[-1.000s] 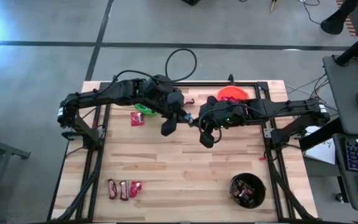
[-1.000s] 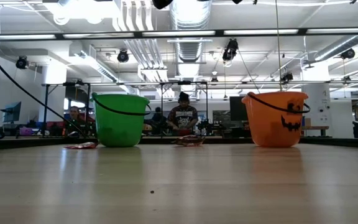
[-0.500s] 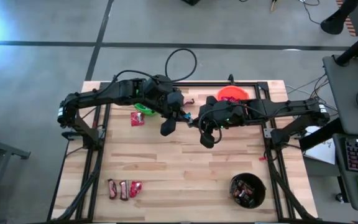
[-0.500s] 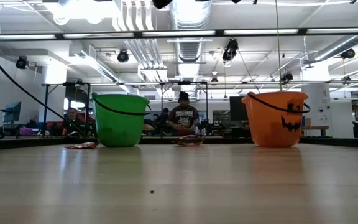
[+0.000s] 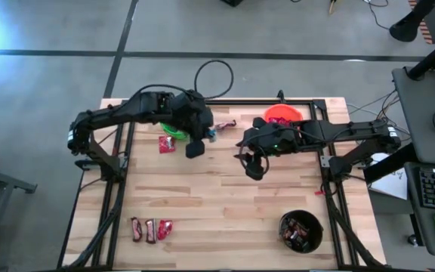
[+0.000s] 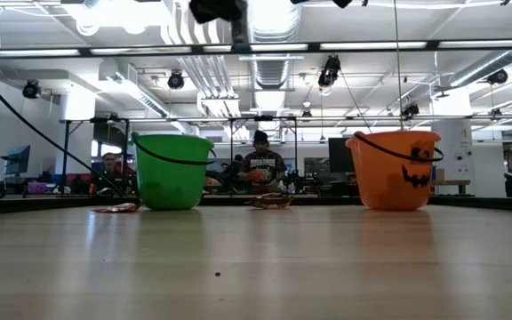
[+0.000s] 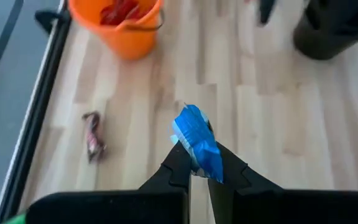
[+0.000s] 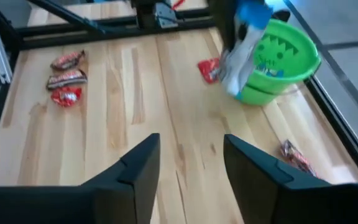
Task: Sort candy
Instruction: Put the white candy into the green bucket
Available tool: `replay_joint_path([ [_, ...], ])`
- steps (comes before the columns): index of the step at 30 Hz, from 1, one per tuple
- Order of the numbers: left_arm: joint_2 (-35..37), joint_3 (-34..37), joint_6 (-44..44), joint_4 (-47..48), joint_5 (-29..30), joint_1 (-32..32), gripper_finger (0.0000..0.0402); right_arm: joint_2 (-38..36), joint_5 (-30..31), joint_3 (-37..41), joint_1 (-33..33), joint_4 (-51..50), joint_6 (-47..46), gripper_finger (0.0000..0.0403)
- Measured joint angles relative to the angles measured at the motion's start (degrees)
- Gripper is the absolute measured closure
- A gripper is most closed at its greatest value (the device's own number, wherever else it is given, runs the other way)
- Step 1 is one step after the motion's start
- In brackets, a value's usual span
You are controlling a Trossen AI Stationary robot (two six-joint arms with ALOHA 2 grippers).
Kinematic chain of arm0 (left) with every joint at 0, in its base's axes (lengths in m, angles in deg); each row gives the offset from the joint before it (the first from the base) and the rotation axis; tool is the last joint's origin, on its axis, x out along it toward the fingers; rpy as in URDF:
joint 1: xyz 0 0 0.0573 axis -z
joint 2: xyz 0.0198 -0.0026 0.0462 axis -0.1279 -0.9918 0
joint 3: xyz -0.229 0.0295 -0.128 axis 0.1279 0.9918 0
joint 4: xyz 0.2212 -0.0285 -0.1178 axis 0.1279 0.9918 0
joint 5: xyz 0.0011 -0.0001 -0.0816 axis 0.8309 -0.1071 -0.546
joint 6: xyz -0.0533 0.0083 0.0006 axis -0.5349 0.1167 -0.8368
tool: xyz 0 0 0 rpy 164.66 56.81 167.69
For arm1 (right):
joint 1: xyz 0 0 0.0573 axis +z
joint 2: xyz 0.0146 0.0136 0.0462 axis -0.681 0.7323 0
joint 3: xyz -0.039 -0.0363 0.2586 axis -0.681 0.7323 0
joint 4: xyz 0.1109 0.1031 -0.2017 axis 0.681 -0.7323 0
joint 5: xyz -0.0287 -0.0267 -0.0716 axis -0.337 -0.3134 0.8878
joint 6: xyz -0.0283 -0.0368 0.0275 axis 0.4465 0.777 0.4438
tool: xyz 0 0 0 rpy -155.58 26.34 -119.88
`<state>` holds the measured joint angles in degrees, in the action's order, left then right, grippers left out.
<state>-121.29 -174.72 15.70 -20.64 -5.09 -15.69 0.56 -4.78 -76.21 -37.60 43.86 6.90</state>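
Note:
My left gripper (image 5: 211,137) hangs above the table's far middle, beside the green bucket (image 5: 174,131). It is shut on a blue-wrapped candy (image 7: 196,147). My right gripper (image 8: 188,163) stands open a little to the right of it (image 5: 242,143), with nothing between its fingers. It faces the left gripper and the blue candy (image 8: 250,14). A red candy (image 5: 167,143) lies flat beside the green bucket. A brown candy (image 7: 93,134) lies near the orange bucket (image 5: 282,115). Three candies (image 5: 148,229) lie at the near left. My left gripper pinches the blue candy between its two fingertips (image 7: 180,163), by the wrapper's end nearest the fingers (image 7: 201,167). The rest of the candy sticks out past the fingertips. The fingers slant down, coming from the table's left. The candy is lifted clear of the table.
A black bucket (image 5: 300,230) with dark candies stands at the near right. The orange bucket (image 7: 118,25) holds red packets. A dark metal frame (image 5: 127,151) runs along the table's left, far and right edges. The bare wood (image 5: 217,200) in the middle is free. People sit beyond the table (image 6: 260,169).
My left gripper has drawn back from the right gripper toward the table's left and far edge, carrying the blue candy with it. The two grippers, close together before, now stand apart. My right arm has kept its place.

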Motion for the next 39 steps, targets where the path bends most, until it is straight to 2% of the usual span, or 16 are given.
replay_joint_path([
  [6,0.53,0.00,0.70,5.75,0.17,-4.49,0.0399,0.02,0.01,0.00,-0.11,-4.28,-3.13,0.0226],
  [13,0.57,0.00,3.89,9.39,0.36,-9.46,0.0399,0.02,0.01,0.02,-0.11,-8.30,-3.80,0.0236],
  [22,0.57,0.00,5.52,16.91,0.40,-20.75,0.0400,0.07,0.01,0.04,-0.11,-9.24,-3.81,0.0246],
  [29,0.57,0.00,7.26,19.06,0.38,-27.80,0.0400,0.07,0.01,0.07,-0.11,-11.66,-3.82,0.0245],
  [39,0.53,0.00,8.42,21.68,0.36,-31.71,0.0373,0.07,0.02,0.09,-0.11,-12.48,-3.75,0.0249],
])
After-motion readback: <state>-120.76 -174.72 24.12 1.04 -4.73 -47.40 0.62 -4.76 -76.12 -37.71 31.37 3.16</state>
